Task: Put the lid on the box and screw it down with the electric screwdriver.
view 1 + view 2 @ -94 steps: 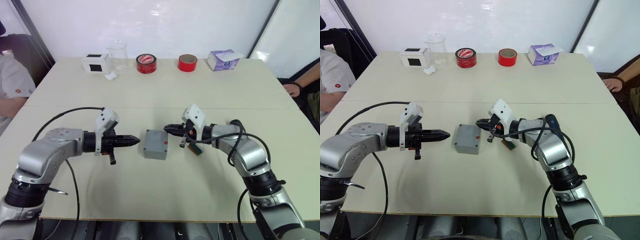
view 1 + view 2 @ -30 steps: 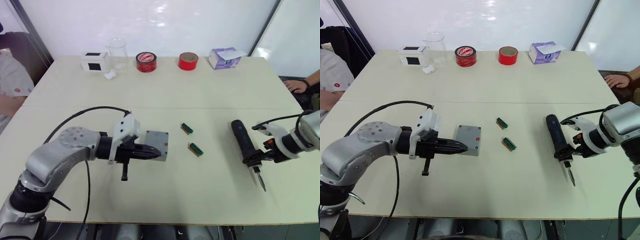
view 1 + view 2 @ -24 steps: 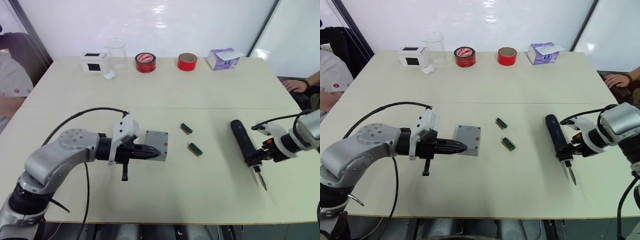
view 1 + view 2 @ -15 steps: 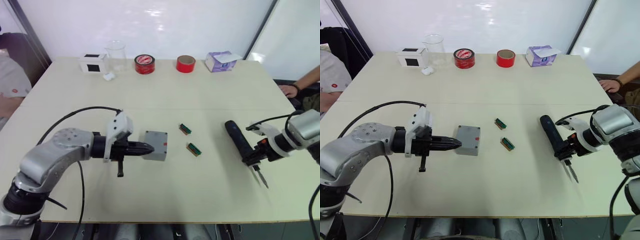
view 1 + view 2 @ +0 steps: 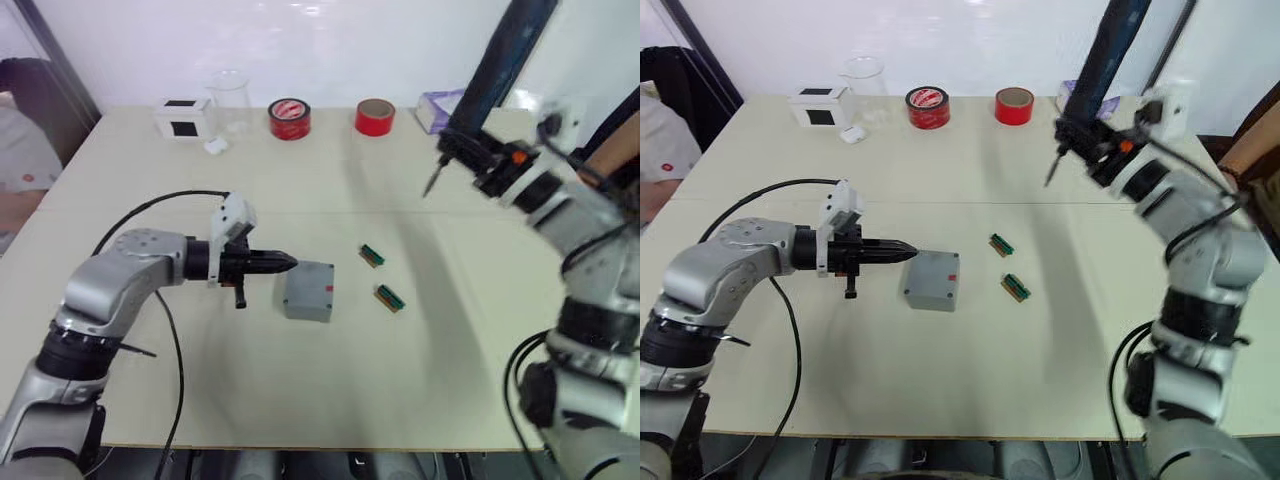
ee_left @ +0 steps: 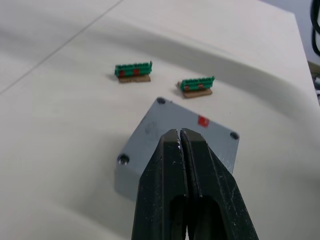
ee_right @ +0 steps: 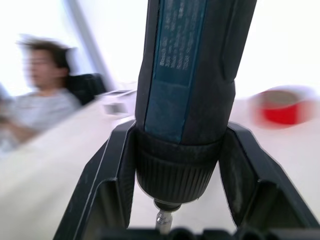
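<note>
The gray box (image 5: 306, 303) stands mid-table with the lid (image 6: 165, 122) lying flat on top, its red mark (image 6: 202, 120) facing up. My left gripper (image 5: 285, 263) is shut and empty, level with the table, its tips at the box's left edge; I cannot tell whether they touch. My right gripper (image 5: 478, 160) is raised high over the far right of the table, shut on the electric screwdriver (image 5: 495, 60). The screwdriver is tilted, with its bit (image 5: 428, 185) pointing down and left. In the right wrist view its dark body (image 7: 185, 75) sits between the fingers (image 7: 110, 170).
Two small green connectors (image 5: 372, 255) (image 5: 390, 297) lie right of the box. Along the far edge stand a white box with a black square (image 5: 182, 118), a glass beaker (image 5: 230, 100), two red tape rolls (image 5: 289, 118) (image 5: 374, 116) and a purple tissue box (image 5: 436, 110). People sit at both sides.
My right arm has lifted the screwdriver off the table and swung it high toward the far side. My left gripper has drawn back from over the lid to the box's left edge.
</note>
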Robot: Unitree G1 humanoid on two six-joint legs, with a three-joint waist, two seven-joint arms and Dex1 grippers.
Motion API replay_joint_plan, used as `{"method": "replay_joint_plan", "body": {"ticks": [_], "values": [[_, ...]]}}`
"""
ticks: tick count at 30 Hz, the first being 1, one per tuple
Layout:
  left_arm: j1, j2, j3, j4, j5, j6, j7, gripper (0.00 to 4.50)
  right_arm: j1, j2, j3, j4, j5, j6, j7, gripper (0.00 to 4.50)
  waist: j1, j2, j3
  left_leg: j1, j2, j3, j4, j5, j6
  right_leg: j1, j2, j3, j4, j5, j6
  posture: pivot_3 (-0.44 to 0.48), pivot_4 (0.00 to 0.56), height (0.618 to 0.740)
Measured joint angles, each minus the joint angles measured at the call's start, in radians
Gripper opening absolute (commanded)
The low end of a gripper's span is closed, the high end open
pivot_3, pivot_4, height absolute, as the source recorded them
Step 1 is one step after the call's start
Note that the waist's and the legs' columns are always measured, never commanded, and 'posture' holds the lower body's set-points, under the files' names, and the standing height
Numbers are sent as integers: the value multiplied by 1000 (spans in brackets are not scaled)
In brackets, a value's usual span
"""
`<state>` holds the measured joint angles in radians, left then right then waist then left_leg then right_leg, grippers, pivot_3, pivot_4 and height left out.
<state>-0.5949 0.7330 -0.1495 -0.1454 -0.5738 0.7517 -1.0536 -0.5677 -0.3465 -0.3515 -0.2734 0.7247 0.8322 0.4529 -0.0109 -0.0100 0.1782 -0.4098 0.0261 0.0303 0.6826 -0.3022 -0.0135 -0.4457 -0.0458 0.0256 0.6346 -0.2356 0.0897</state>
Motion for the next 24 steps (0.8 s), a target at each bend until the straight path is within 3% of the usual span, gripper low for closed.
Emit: {"method": "replay_joint_plan", "body": {"ticks": [7,14,24], "values": [[-41,-35,-64,57,92,-64,-35,0,122,96,231,-175,-54,-133,-4,1798,1,0,0,2,-7,-1,3,1,-1,5,-2,0,-2,3,4,0,150,740],[-37,-52,-133,61,189,-136,-52,0,168,102,322,-154,-145,-225,0,1798,-4,0,0,2,-7,-2,3,1,-1,4,-1,0,0,3,4,0,150,740],[-12,-113,-148,66,247,-195,-18,0,176,95,414,-40,-274,-344,28,1798,-1,-1,-1,3,-7,-2,3,1,-1,5,-1,0,0,3,4,0,150,740]]}}
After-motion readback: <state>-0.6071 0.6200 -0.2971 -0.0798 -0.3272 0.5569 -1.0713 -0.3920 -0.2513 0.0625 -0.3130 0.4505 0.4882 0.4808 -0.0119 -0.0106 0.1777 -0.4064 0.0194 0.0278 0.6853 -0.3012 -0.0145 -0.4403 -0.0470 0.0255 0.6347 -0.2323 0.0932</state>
